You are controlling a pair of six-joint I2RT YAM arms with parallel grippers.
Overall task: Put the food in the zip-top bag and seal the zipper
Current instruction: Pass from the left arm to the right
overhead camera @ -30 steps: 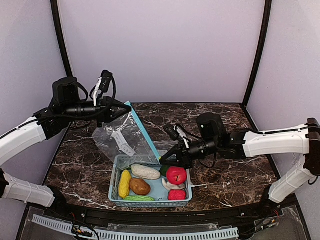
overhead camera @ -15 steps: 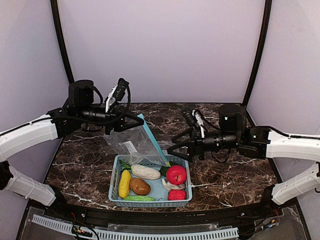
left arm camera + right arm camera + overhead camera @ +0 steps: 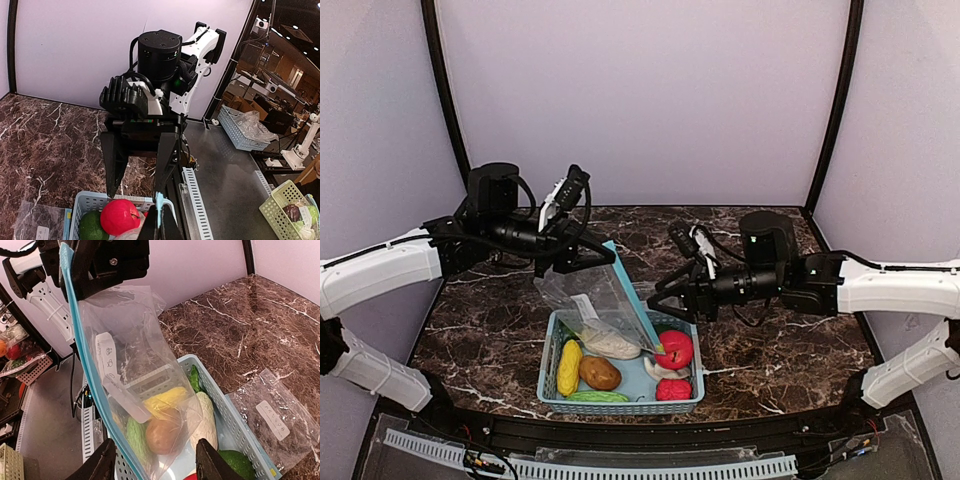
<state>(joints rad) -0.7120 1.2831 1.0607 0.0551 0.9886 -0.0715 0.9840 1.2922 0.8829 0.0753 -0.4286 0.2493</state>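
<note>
Jaws of the left gripper clamp the blue zipper strip of the zip-top bag, hanging it over the basket; the right gripper gapes empty. Toy produce in the basket looks light and rigid: pinch each piece across its middle.

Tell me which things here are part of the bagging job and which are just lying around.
Job: zip-top bag, corn, potato, radish, apple, mushroom, small red fruit, green pod, dark green fruit.
Lying about: blue basket, spare flat bag.
</note>
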